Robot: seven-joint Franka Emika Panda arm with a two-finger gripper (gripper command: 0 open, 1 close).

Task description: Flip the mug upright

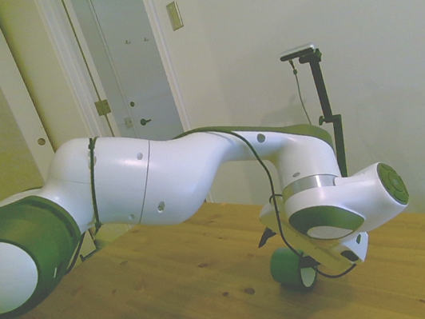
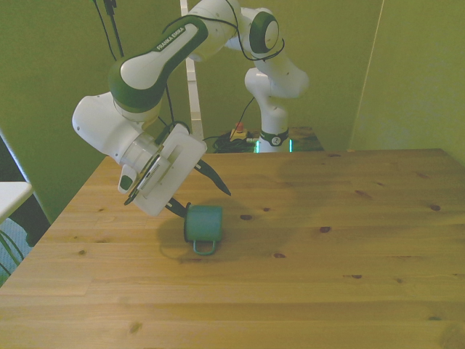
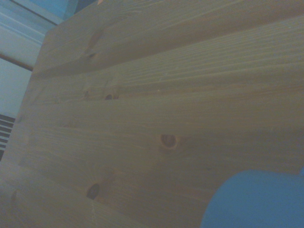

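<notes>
1. Mug (image 2: 203, 225): a small teal-green cylinder is seen lying on its side on the desk (image 2: 327, 276), left of centre in the front view. Its loop handle (image 2: 204, 248) is pointed toward the lower edge of that frame. In the side view the mug (image 1: 291, 267) is placed at lower centre-right, with its white-lined mouth turned toward the lower right of the frame. In the wrist view a blurred blue-green shape (image 3: 256, 202) is recorded at the lower right corner; it is taken to be the mug.

2. Tool (image 2: 205, 190): it is tilted and held just above and to the upper left of the mug in the front view. The two dark fingers are spread apart and nothing is gripped between them. One fingertip (image 2: 183, 209) is found at the mug's upper left edge; whether it touches cannot be told. The other fingertip (image 2: 224, 190) is pointed clear of the mug, toward the lower right. In the side view the fingers are mostly hidden behind the wrist.

3. Desk: a wooden surface with knots and plank lines is shown in all views.

4. Arm (image 1: 167, 179): a white and green jointed arm is extended across the middle of the side view, from the left.
</notes>
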